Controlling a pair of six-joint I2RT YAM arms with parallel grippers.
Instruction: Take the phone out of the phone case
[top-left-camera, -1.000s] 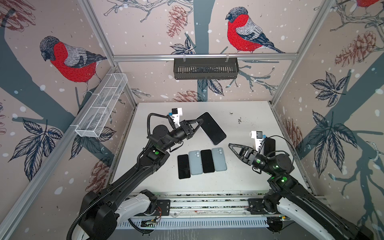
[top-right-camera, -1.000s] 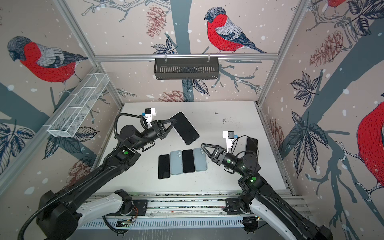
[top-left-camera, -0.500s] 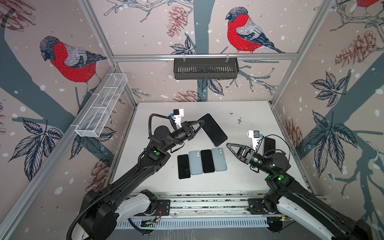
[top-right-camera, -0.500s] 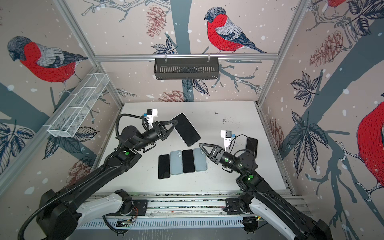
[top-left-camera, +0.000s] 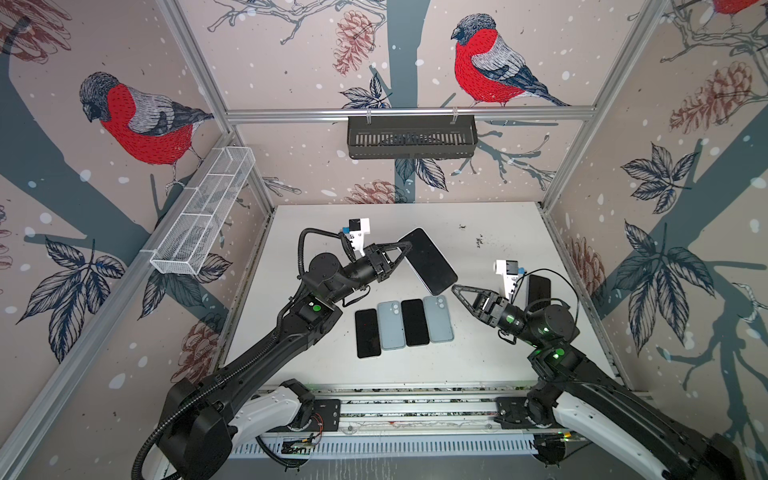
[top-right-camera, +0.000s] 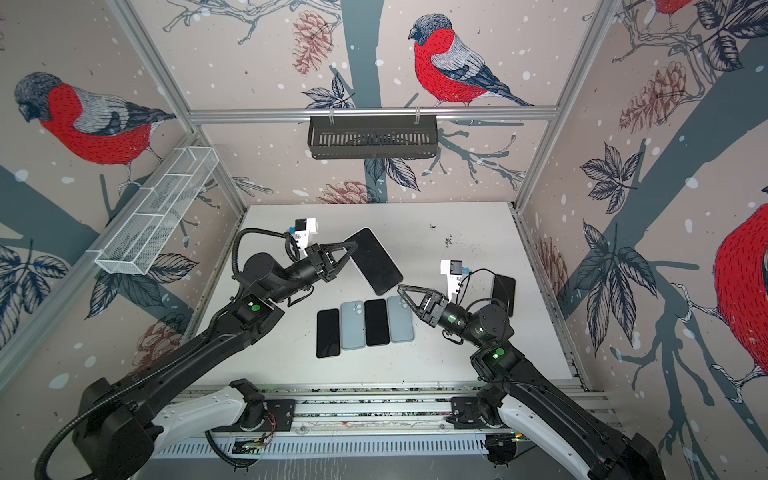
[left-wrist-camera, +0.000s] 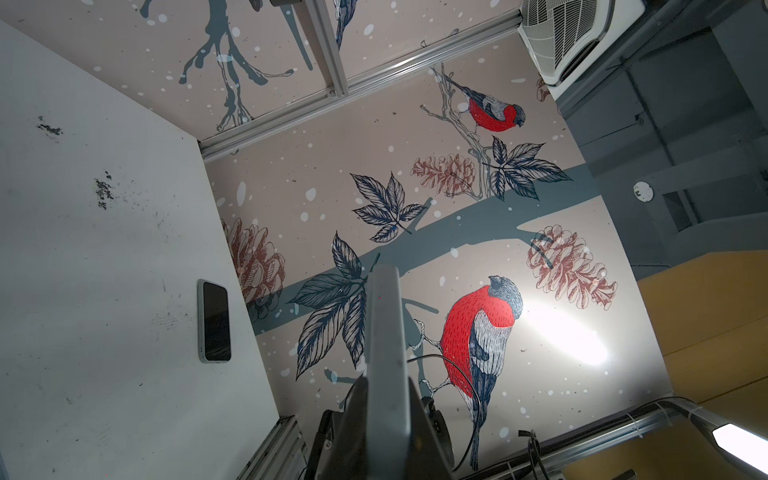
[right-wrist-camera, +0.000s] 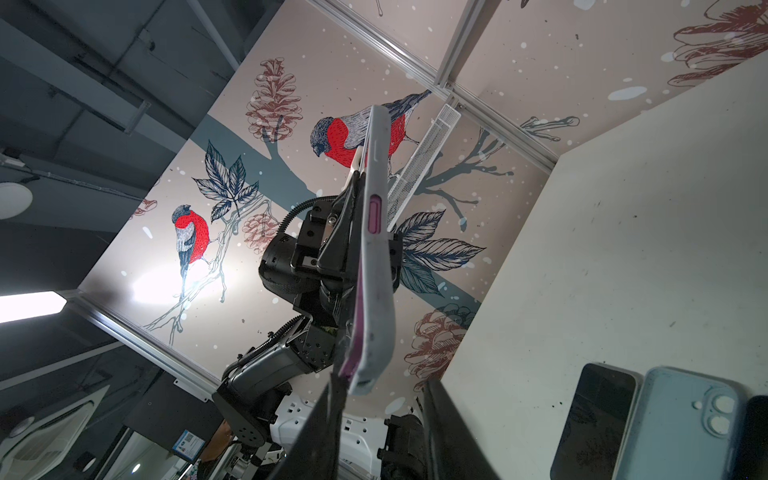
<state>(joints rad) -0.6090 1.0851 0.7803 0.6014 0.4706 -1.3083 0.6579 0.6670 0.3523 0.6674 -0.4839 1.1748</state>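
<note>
Your phone (top-left-camera: 428, 262) is up in the air over the middle of the desk (top-left-camera: 498, 232), and it isn't free yet. In the right wrist view its pink edge sits inside the pale phone case (right-wrist-camera: 376, 291). The left gripper (top-left-camera: 401, 251) has its jaws pinching the cased phone on a long edge, clear of the desk. In both top views the long axis runs on a diagonal: the far end is up by the left jaws, the near end points toward the right gripper (top-left-camera: 457, 289), and the dark screen faces up. That right gripper sits just beside the near corner, jaws partly spread, with nothing gripped that I can make out. I read this as the peel-off step about to start. Next you bring the right jaws onto the case lip at that corner, case only, and pull it away against the left grip. The row of four phones (top-left-camera: 403, 324) lies flat on the desk below, so mind a drop.
</note>
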